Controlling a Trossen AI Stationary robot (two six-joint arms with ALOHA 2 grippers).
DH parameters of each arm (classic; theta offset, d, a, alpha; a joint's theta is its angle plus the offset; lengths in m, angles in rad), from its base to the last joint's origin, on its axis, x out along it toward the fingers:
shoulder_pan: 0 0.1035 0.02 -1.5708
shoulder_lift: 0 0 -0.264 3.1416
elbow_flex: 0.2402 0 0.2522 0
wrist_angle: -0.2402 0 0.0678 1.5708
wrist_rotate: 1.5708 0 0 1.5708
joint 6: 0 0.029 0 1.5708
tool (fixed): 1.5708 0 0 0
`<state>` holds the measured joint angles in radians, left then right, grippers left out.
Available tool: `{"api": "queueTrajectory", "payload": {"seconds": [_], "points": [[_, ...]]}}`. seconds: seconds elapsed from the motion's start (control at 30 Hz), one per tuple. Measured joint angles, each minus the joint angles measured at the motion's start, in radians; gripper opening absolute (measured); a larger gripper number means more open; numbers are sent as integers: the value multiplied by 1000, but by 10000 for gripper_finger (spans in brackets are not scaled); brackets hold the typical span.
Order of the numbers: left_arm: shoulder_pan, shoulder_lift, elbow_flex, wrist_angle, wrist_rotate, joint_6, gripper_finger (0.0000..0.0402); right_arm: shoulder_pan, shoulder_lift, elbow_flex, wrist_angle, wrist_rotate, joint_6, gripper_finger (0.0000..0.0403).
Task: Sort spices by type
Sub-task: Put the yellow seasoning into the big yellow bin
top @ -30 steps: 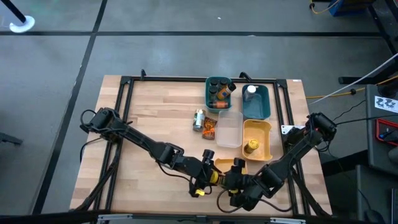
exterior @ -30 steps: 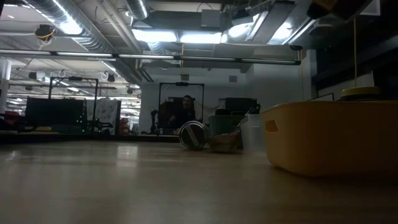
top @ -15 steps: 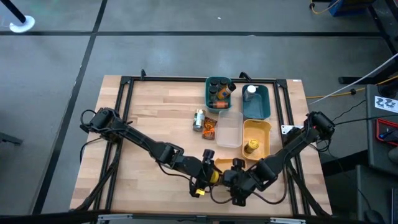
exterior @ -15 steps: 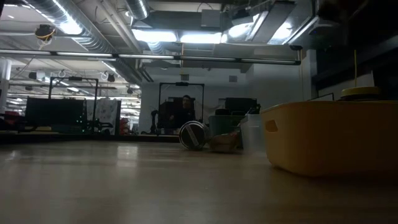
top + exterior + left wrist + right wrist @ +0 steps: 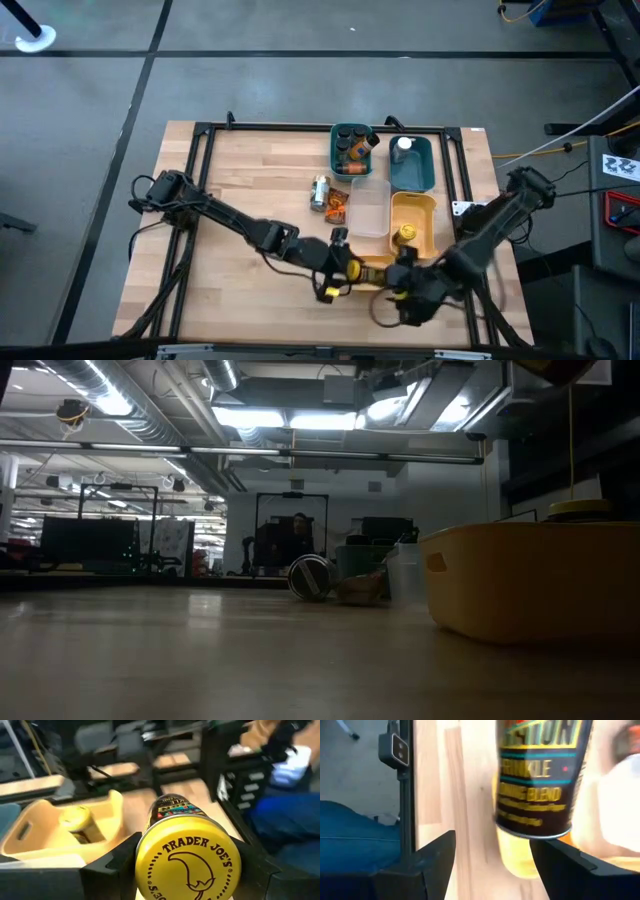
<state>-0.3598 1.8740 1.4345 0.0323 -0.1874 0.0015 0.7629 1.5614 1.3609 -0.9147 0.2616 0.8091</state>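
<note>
a dark spice jar (image 5: pixel 187 851) with a yellow lid marked "trader joe's" is gripped by the left gripper (image 5: pixel 338 278) near the table's front edge, beside the yellow bin (image 5: pixel 413 222). its teal and yellow label is seen blurred. the right gripper (image 5: pixel 400 296) is held with fingers spread, grasping nothing. the jar's lower part is visible.

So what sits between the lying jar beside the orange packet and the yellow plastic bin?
In the high view, the orange packet and the clear rectangular bin lie between the lying jar and the yellow plastic bin.
</note>
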Motion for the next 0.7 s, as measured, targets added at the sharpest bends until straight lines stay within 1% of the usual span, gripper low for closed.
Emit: {"api": "queueTrajectory", "payload": {"seconds": [0.27,0.4,0.5,0.63,0.7], "points": [[106,-2,1,139,11,-2,214,89,-184,0,-152,226,35,255],[165,7,1,231,35,-2,214,117,-248,-1,-248,326,34,255],[207,33,3,284,56,-3,214,114,-268,-1,-350,337,32,255],[257,89,3,332,47,-27,214,113,-278,0,-490,311,33,255],[280,115,3,358,50,-43,214,114,-286,0,-554,303,63,255]]}}
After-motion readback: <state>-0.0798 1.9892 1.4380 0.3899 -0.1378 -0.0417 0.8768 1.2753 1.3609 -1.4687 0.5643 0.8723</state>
